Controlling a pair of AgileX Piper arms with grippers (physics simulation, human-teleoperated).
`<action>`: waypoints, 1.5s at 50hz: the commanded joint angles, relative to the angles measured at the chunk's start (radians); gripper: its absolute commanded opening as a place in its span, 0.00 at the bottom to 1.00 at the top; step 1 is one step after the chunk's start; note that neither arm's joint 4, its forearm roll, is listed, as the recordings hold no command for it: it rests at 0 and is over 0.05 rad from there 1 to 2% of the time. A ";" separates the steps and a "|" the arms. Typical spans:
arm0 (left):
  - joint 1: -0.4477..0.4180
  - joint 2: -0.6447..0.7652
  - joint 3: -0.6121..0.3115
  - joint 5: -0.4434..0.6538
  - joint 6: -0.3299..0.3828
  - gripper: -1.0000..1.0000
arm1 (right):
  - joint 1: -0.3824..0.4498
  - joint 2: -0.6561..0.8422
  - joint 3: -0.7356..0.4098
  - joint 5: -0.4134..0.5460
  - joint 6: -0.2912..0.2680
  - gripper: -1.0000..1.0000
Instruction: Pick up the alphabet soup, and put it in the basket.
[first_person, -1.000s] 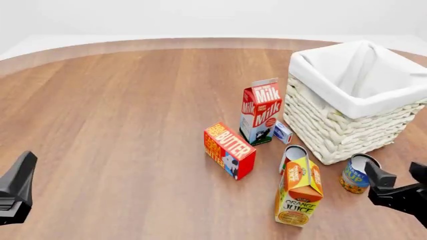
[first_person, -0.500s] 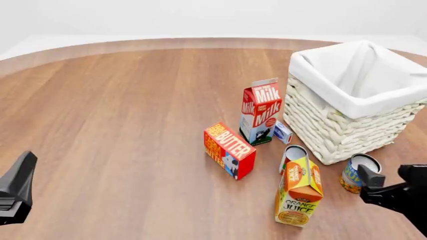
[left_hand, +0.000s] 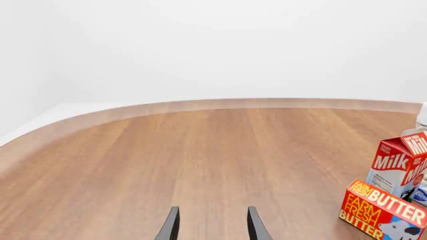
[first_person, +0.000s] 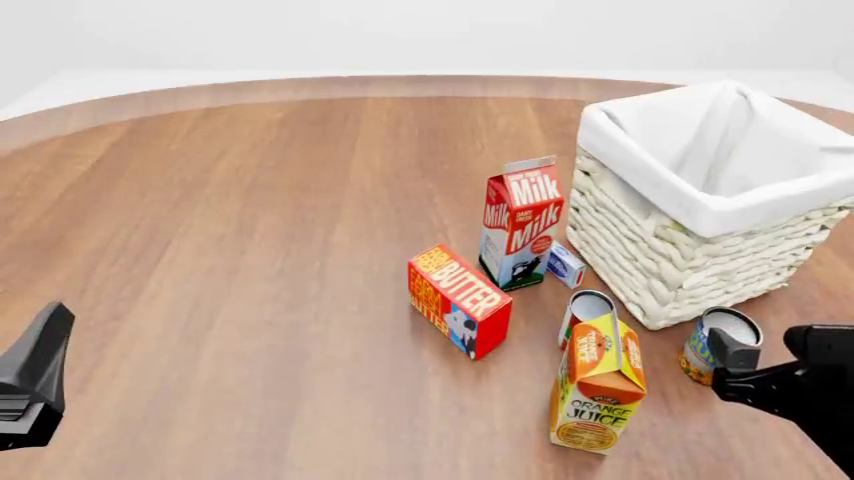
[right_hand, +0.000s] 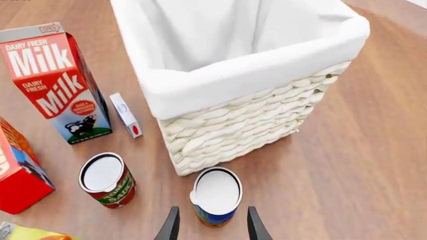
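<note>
Since a second ago the right gripper (first_person: 761, 352) has slid in toward the soup can (first_person: 711, 344), so its fingers now sit over the can's near side where before they stood off to the can's right; nothing on the table has shifted.

The basket (right_hand: 253, 82) rises just beyond the gripper, straight ahead of the fingers, its cloth-lined opening showing nothing inside. The milk carton (right_hand: 57, 82) and the butter box (first_person: 458, 300) lie farther off on the gripper's left, with the juice carton (first_person: 597, 383) close beside it on that side. The soup can (right_hand: 215, 197) stands upright directly ahead of the fingertips and a little below them, just in front of the basket wall, the red-labelled can (right_hand: 107, 180) next to it on the left.

The right gripper (right_hand: 210, 226) is spread wider than the can and holds nothing. The left gripper (left_hand: 210, 226) is likewise parted and empty (parked well away from everything).

This looks like the approach step: the next move calls for lowering around the can, keeping clear of the juice carton, then closing.
</note>
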 joint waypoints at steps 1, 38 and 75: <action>0.000 0.000 0.000 0.000 0.000 1.00 | -0.004 0.030 0.000 -0.032 0.004 1.00; 0.000 0.000 0.000 0.000 0.000 1.00 | -0.017 0.263 0.000 -0.237 0.009 1.00; 0.000 0.000 0.000 0.000 0.000 1.00 | -0.024 0.669 0.000 -0.563 0.033 1.00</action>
